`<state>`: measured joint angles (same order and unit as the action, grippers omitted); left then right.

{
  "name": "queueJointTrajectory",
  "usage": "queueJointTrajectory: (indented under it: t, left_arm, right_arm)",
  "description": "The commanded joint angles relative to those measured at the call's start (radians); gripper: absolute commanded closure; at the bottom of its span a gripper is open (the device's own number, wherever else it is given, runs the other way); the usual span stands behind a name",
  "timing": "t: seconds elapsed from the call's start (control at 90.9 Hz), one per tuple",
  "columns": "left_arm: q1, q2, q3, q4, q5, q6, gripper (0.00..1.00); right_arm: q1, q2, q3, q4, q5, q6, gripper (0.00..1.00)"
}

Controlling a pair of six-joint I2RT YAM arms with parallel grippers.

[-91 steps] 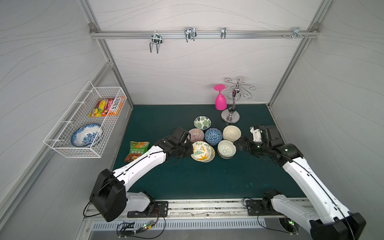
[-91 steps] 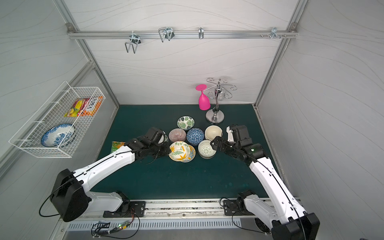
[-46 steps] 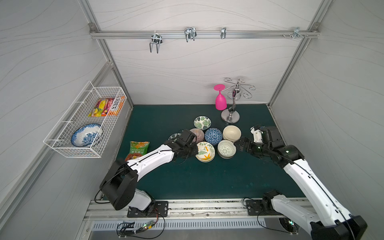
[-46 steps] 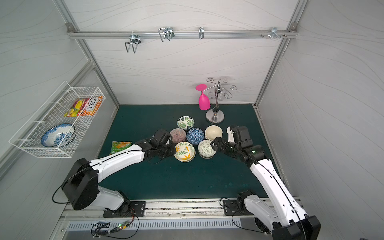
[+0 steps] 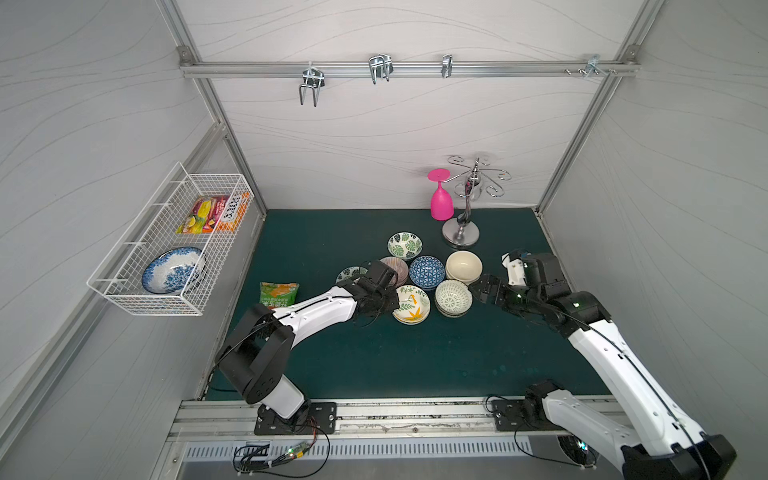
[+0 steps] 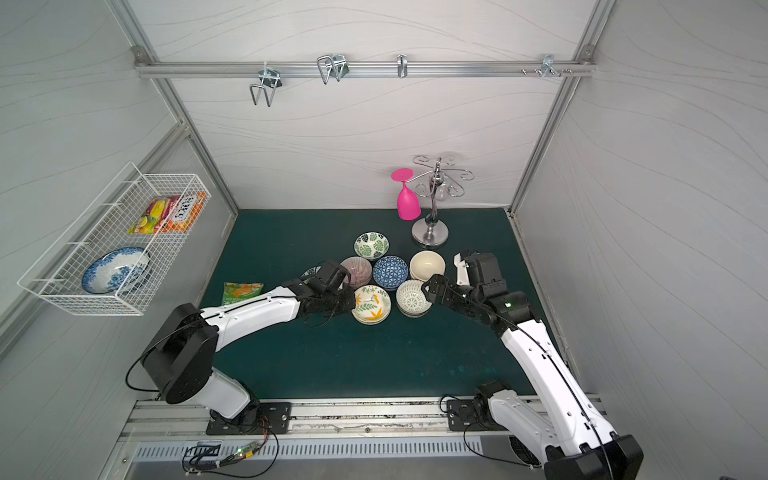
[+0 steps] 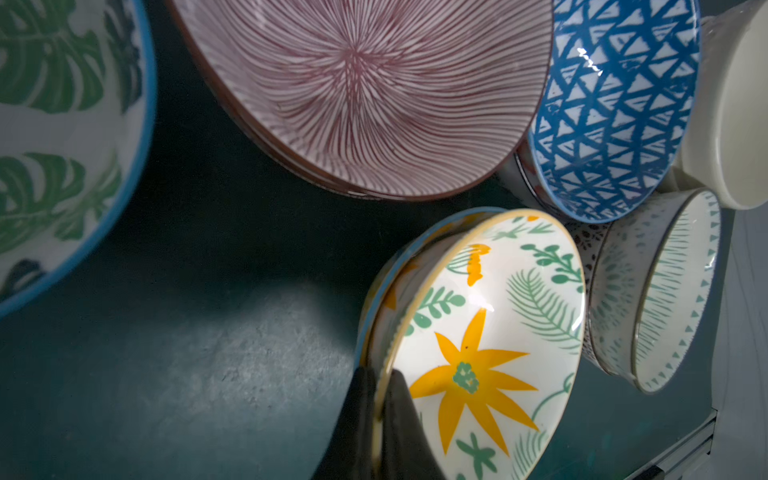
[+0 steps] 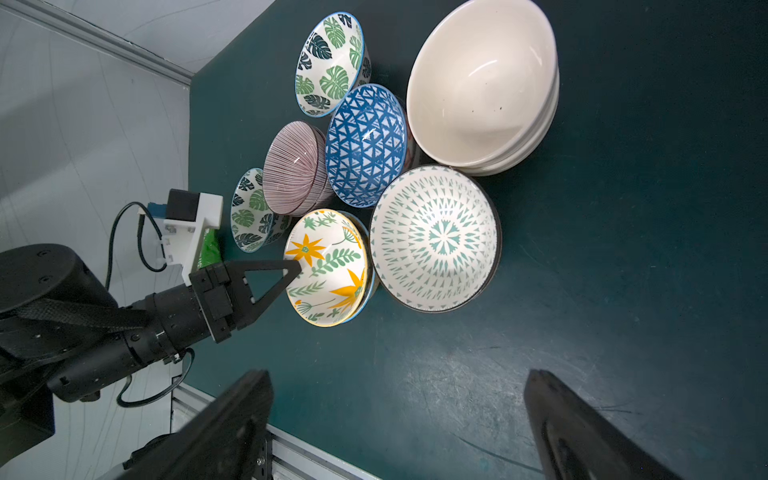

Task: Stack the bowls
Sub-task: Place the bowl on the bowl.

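Right wrist view: green mat (image 8: 623, 208), left fingers (image 8: 291, 267) pinching floral bowl (image 8: 328, 266), right fingers (image 8: 232, 424) wide

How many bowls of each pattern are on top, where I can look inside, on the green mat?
green-leaf bowls: 2
pink-striped bowl: 1
blue-triangle bowl: 1
cream bowl: 1
green-lattice bowl: 1
yellow-flower bowl: 1
Total: 7

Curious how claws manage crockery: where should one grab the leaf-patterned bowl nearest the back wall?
Probably pinch the rim of the green-leaf bowl, one jaw inside, one outside, coming down at its far edge: it stands upright and open, with the pink-striped bowls crowding its near side.
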<state>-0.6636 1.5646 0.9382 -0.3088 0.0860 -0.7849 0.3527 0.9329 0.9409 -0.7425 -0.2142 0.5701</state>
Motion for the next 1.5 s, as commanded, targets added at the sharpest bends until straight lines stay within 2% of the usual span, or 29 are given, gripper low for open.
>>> queueJointTrajectory:
  t: [0.0, 0.121, 0.297, 0.495, 0.726, 0.913, 1.056, 1.255, 1.486]
  left_arm:
    - [-0.007, 0.018, 0.025, 0.077, -0.002, 0.008, 1.00]
    - [-0.015, 0.034, 0.028, 0.087, 0.001, 0.008, 1.00]
    - [-0.028, 0.037, 0.026, 0.085, -0.009, 0.010, 0.80]
    - [-0.029, 0.020, 0.017, 0.068, -0.033, 0.014, 0.65]
    - [-0.029, -0.016, 0.013, 0.021, -0.087, 0.033, 0.65]
    - [-0.029, -0.035, -0.002, 0.001, -0.122, 0.038, 0.69]
    - [-0.030, -0.056, 0.001, -0.023, -0.152, 0.045, 0.65]
    - [-0.029, -0.047, 0.008, -0.041, -0.166, 0.064, 0.66]
    - [-0.029, 0.008, 0.004, -0.021, -0.135, 0.076, 0.76]
  right_arm:
    - [-0.004, -0.013, -0.005, -0.028, 0.001, -0.012, 0.01]
    - [-0.004, -0.013, 0.000, -0.033, 0.004, -0.013, 0.01]
    - [-0.004, -0.012, 0.008, -0.037, 0.007, -0.016, 0.01]
    - [-0.004, -0.005, 0.019, -0.041, 0.007, -0.019, 0.01]
    - [-0.004, 0.006, 0.036, -0.041, 0.002, -0.024, 0.01]
    - [-0.004, 0.027, 0.059, -0.040, -0.031, -0.034, 0.01]
    - [-0.001, 0.092, 0.107, -0.052, -0.079, -0.062, 0.02]
    - [0.058, 0.215, 0.204, -0.064, -0.053, -0.086, 0.05]
    - [0.108, 0.317, 0.271, -0.045, -0.022, -0.075, 0.06]
